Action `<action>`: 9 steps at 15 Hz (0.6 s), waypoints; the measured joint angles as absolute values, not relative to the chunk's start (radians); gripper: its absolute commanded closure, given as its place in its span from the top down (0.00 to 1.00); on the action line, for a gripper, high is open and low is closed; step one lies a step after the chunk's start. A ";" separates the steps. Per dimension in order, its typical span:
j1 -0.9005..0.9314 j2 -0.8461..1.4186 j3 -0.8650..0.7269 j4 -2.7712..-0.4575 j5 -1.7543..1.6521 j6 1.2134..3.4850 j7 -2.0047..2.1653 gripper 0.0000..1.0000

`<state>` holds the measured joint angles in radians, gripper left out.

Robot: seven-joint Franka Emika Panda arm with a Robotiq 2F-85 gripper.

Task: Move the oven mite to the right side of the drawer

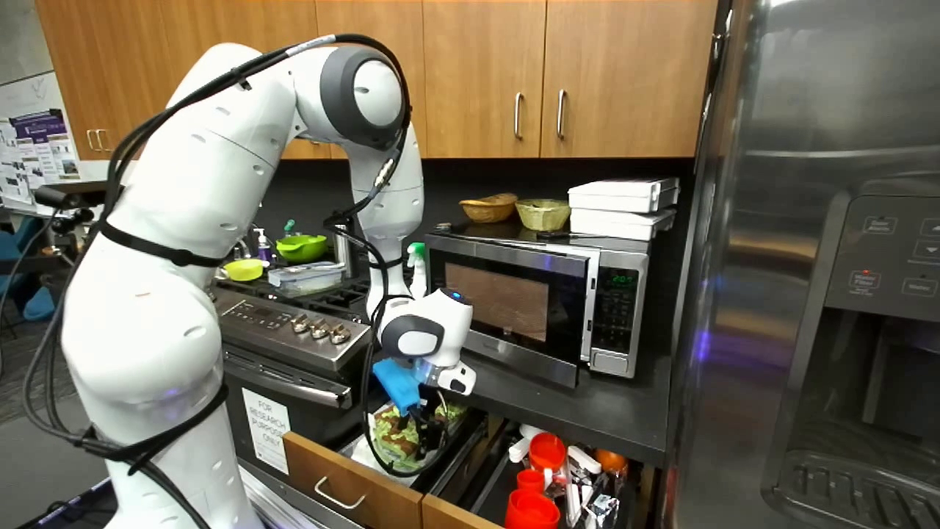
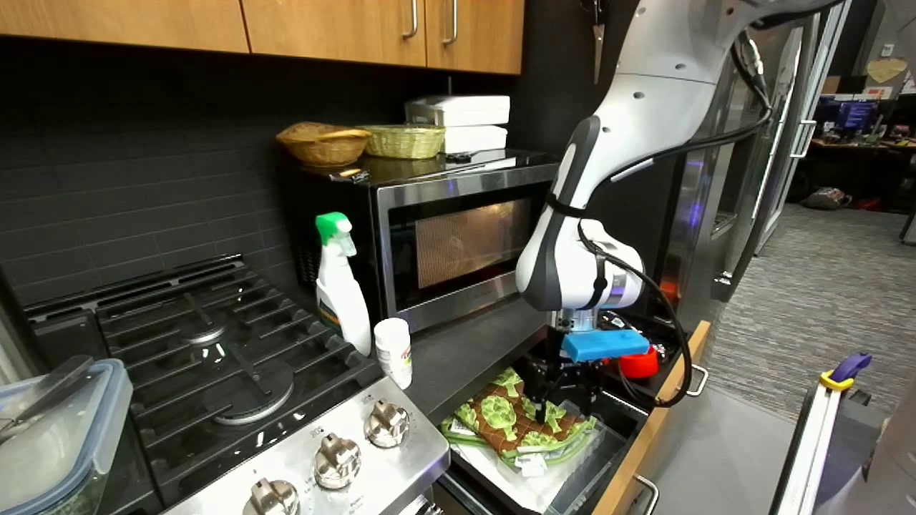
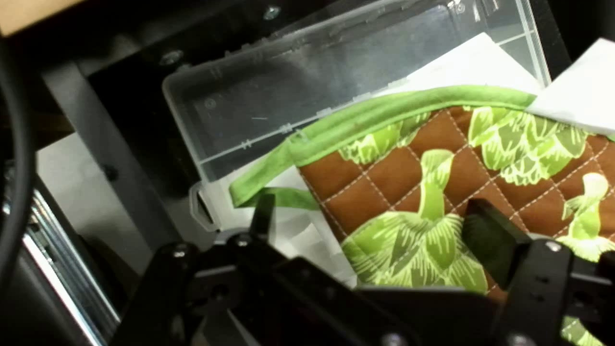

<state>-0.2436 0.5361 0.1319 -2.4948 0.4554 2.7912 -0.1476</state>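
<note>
The oven mite is a quilted brown cloth with green artichoke shapes and green trim. It lies flat in the drawer [image 1: 393,502], showing in both exterior views [image 1: 396,435] [image 2: 497,418] and the wrist view [image 3: 394,180]. The drawer's light wood front also shows in an exterior view [image 2: 626,468]. My gripper [image 2: 565,409] points down over the mite. In the wrist view, my gripper [image 3: 372,211] is open, with one finger beyond the mite's edge near its green loop and the other over the brown cloth. Whether the fingertips touch the cloth cannot be told. Nothing is held.
A transparent plastic box [image 3: 312,96] and white paper [image 3: 471,62] lie under the mite. An adjacent open drawer holds red cups [image 1: 532,508] and utensils. The microwave [image 1: 507,301] and countertop edge [image 1: 558,419] overhang behind. The stove [image 2: 343,436] stands beside the drawer.
</note>
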 measured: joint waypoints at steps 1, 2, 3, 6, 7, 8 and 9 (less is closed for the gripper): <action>-0.252 0.542 0.137 -2.493 0.455 2.792 -0.149 1.00; -0.258 0.547 0.143 -2.491 0.455 2.793 -0.150 1.00; -0.264 0.551 0.148 -2.489 0.455 2.793 -0.151 1.00; -0.279 0.562 0.170 -2.485 0.456 2.796 -0.152 1.00; -0.284 0.565 0.178 -2.485 0.456 2.798 -0.152 0.93; -0.288 0.568 0.184 -2.485 0.456 2.800 -0.152 0.79; -0.291 0.571 0.191 -2.485 0.456 2.803 -0.152 0.68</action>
<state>-0.2914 0.5711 0.1910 -2.4851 0.4559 2.8025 -0.1517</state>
